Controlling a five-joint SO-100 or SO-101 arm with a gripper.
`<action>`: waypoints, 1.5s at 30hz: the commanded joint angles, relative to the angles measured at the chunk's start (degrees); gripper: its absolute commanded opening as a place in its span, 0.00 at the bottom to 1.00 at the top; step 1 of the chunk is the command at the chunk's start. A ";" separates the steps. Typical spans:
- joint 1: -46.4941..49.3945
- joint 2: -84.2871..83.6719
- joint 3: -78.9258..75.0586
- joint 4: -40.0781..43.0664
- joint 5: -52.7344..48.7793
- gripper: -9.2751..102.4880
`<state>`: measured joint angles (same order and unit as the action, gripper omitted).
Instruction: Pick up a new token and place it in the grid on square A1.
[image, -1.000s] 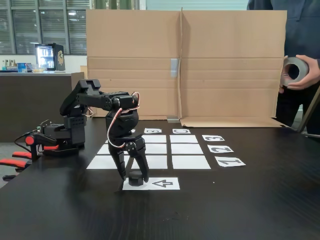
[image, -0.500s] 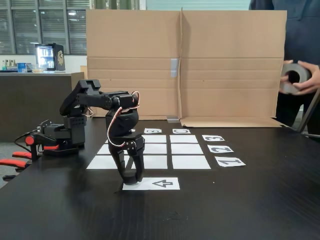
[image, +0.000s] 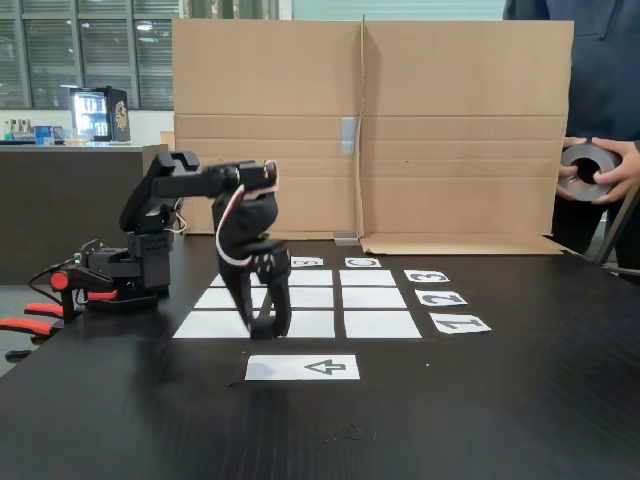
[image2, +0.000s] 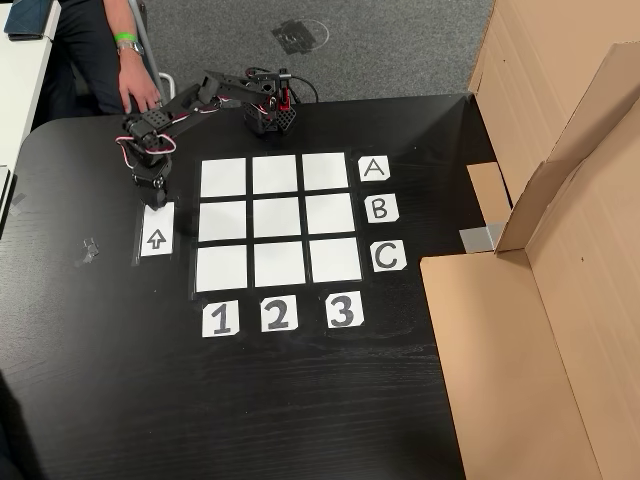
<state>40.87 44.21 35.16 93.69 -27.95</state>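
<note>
Fixed view, pincer: the pincer (image: 267, 329) hangs just above the bench (image: 480, 400), between the arrow-printed strip (image: 303, 368) and the near row of the grid (image: 345, 298); its fingers are drawn together on a dark lump.
Fixed view, token: that lump is judged to be the token (image: 266, 324), black against black and hard to separate; no puck lies on the strip.
Fixed view, target: square A1 (image: 205, 324), the near-left cell, is blank.
Fixed view, writing: cards 1, 2, 3 run towards the right bench edge; the card C (image: 362, 263) is legible at the far side.
Fixed view, bystander: a person holds a grey tape roll (image: 588, 163) beyond the far-right corner.
Other view, pincer: it hovers over the strip's upper end (image2: 157, 228), just beside square A1 (image2: 223, 178).
Other view, writing: A, B, C down the right side; 1, 2, 3 below; one arrow.
Progress: pick-up apparently done; the carry to A1 and the release remain.
</note>
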 joint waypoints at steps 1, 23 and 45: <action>-1.67 7.56 -2.46 2.37 0.53 0.09; -16.70 55.81 46.05 -1.58 2.72 0.09; -14.85 68.82 85.52 -19.16 -3.96 0.09</action>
<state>24.87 111.27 119.00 76.29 -31.29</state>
